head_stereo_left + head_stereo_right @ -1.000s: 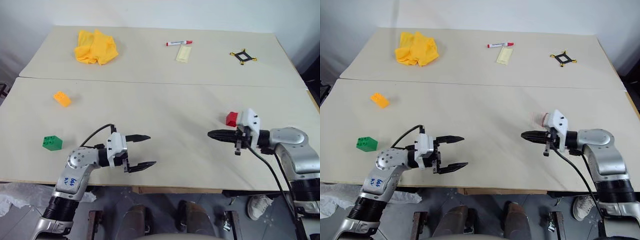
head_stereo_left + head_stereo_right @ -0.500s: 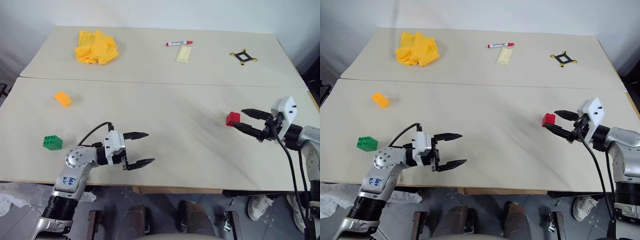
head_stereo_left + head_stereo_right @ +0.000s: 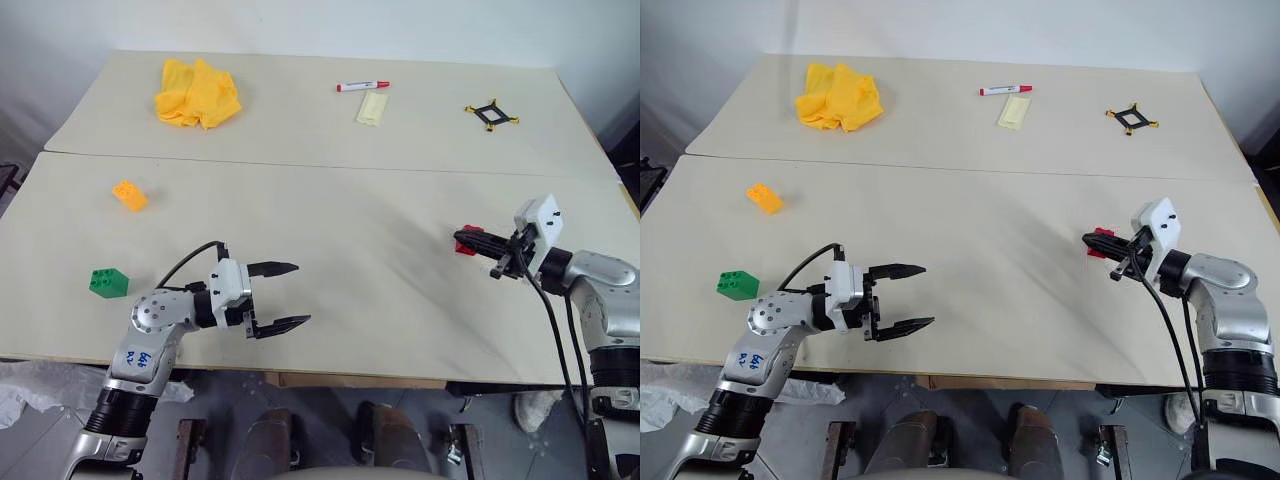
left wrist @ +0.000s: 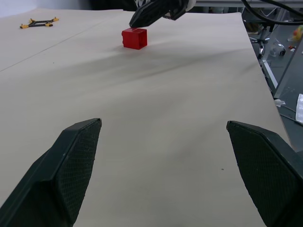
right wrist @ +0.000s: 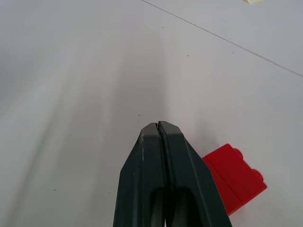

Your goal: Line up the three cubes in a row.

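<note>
Red cube point(image 3: 468, 241) mid-right of frame on table point(image 3: 340, 230), beside right gripper point(image 5: 158, 126): fingers clenched on nothing, cube alongside, ungrasped. Green cube point(image 3: 106, 282) lower left, orange-yellow cube point(image 3: 130, 194) left, well apart. Left gripper point(image 3: 288, 295) spread, idle. Step: red pickup. Next: reopen, straddle cube.

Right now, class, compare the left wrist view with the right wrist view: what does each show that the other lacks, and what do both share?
Left wrist view: the open left gripper, the black-and-yellow frame far off, and the right gripper from outside, tips above the red cube. Right wrist view: the right gripper shut on nothing, with the cube beside its fingers. Both share the red cube, the right gripper and the table.
</note>
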`<state>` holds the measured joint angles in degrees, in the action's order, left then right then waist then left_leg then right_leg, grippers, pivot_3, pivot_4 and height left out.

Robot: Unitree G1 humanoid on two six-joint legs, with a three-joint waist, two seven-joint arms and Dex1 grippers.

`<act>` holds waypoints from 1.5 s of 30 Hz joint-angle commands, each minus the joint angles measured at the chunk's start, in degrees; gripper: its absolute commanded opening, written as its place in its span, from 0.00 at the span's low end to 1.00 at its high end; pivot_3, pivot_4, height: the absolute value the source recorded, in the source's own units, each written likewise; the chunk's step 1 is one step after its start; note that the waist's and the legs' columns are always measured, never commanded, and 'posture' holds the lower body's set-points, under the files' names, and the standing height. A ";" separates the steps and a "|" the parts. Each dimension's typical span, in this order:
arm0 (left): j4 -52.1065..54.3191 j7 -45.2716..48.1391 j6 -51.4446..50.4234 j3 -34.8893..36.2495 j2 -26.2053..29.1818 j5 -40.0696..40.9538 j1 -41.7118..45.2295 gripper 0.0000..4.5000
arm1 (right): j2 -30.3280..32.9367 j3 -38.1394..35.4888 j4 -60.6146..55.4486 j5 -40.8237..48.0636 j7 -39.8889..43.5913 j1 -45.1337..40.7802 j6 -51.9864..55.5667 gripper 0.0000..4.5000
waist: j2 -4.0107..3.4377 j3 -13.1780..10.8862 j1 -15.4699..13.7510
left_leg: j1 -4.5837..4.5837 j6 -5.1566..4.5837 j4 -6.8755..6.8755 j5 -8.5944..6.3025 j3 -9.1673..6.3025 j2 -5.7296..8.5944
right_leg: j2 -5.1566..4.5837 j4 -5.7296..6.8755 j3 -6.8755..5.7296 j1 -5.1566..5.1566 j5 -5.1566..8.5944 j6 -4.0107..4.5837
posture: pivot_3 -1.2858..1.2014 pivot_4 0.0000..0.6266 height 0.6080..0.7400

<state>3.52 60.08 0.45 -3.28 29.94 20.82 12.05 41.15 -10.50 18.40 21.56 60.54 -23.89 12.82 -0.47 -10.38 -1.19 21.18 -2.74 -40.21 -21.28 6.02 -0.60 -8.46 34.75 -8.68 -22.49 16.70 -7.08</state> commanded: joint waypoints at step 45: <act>1.60 0.19 -0.52 1.34 0.54 0.78 -0.66 1.00 | 6.94 -10.01 -5.78 6.72 6.58 19.54 2.12 0.04 | 0.03 0.06 -0.27 | 0.00 0.00 -0.02 0.00 -0.09 0.01 | -0.02 -0.05 -0.06 0.08 0.00 0.00 | 0.52 0.24 1.00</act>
<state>3.56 60.07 -0.12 -3.02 30.06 20.41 11.79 46.19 -17.10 15.46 25.74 66.45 -4.86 13.17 -0.44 -10.32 -1.46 21.18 -2.74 -40.24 -21.28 5.94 -0.58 -8.48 34.71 -8.73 -22.41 16.70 -7.07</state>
